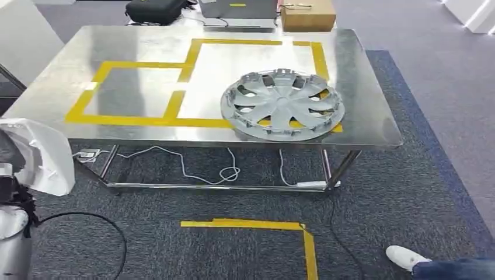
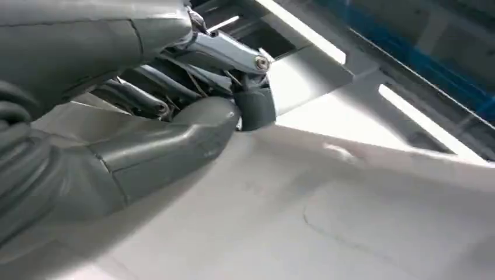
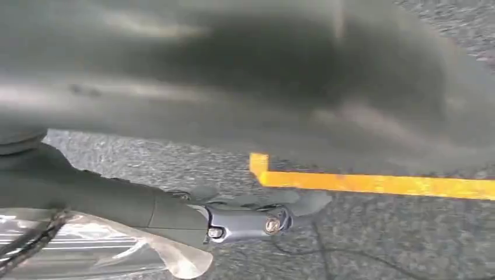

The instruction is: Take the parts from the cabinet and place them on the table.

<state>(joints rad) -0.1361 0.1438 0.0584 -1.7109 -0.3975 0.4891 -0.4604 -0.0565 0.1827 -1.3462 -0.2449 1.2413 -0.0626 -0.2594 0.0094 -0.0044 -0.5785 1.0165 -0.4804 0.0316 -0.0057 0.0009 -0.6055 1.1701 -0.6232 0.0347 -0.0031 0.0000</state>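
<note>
A silver wheel cover (image 1: pixel 282 104) lies flat on the steel table (image 1: pixel 140 87), at the right end of its yellow-taped outline. At the lower left of the head view, short of the table, my left hand (image 2: pixel 175 125) grips a white panel-like part (image 1: pixel 42 153). Up close, the thumb (image 2: pixel 169 143) presses on the part's white face (image 2: pixel 327 210) and the darker fingers reach behind its edge. My right hand (image 3: pixel 233 219) hangs low over the carpet beside a yellow tape line (image 3: pixel 373 182). Clear plastic (image 3: pixel 99 248) lies under it; a blurred dark mass covers its surroundings, so its grip is unclear.
A black bag (image 1: pixel 156 9), a laptop (image 1: pixel 239 11) and a cardboard box (image 1: pixel 307 16) sit beyond the table's far edge. White cables (image 1: pixel 198 169) trail under the table. Yellow tape (image 1: pixel 257 224) marks the carpet. A person's white shoe (image 1: pixel 404 255) stands at the lower right.
</note>
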